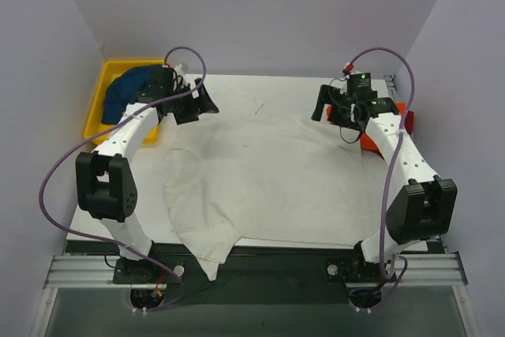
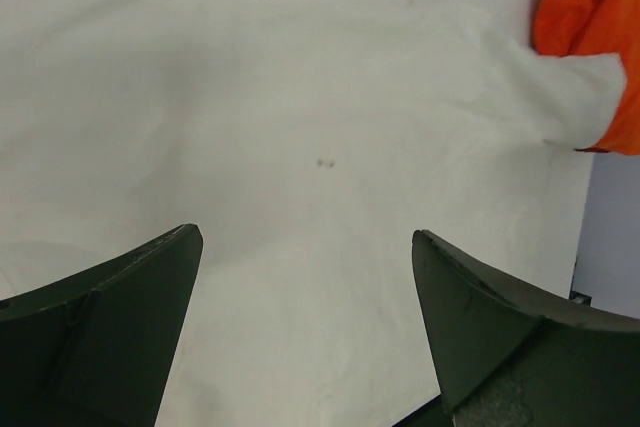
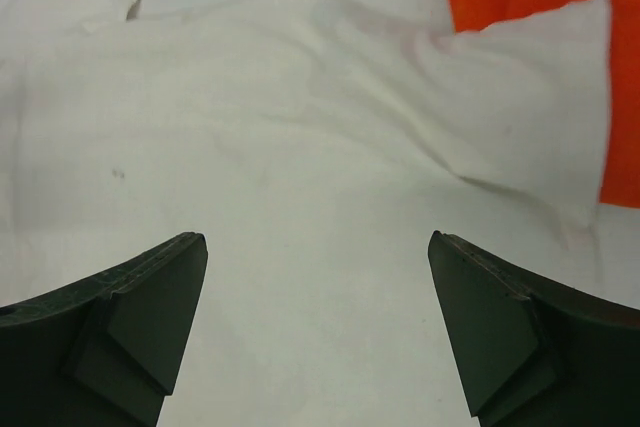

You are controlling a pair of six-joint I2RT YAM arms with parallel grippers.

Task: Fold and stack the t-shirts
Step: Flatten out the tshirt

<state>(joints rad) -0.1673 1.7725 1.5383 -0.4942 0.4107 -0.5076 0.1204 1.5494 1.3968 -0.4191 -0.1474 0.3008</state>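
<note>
A large off-white t-shirt [image 1: 252, 171] lies spread over the white table, one corner hanging off the near edge. It fills the left wrist view [image 2: 300, 97] and the right wrist view [image 3: 300, 117]. An orange-red shirt [image 1: 369, 142] lies at the table's right edge, partly under a white sleeve [image 3: 530, 97]; it also shows in the left wrist view [image 2: 590, 17]. A dark blue shirt [image 1: 126, 88] lies in the yellow bin. My left gripper [image 1: 197, 104] [image 2: 305, 235] is open and empty above the shirt's far left. My right gripper [image 1: 327, 108] [image 3: 318, 237] is open and empty above its far right.
The yellow plastic bin [image 1: 99, 108] stands on the table's back left corner. Grey walls close in the back and both sides. A metal rail [image 1: 252, 270] with the arm bases runs along the near edge.
</note>
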